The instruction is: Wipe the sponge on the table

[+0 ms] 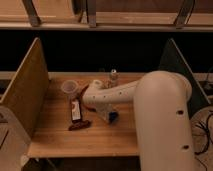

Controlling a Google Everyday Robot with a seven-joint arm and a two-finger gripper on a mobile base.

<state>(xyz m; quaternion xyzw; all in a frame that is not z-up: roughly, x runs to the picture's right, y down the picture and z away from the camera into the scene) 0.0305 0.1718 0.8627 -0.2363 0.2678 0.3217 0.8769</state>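
Observation:
The blue sponge (114, 118) shows as a small blue patch on the light wooden table (65, 142), near its middle. My gripper (107, 116) is right on the sponge, at the end of the thick white arm (150, 110) that reaches in from the right. The arm hides most of the gripper and part of the sponge.
A clear cup (69, 88) stands at the back left, with a sliver of the red-orange bowl (83, 92) showing beside the arm. A light packet with dark edges (75, 109) and a brown-red bar (80, 125) lie left of the gripper. A small bottle (113, 75) stands at the back. Tan board (25, 95) left, dark board (180, 62) right.

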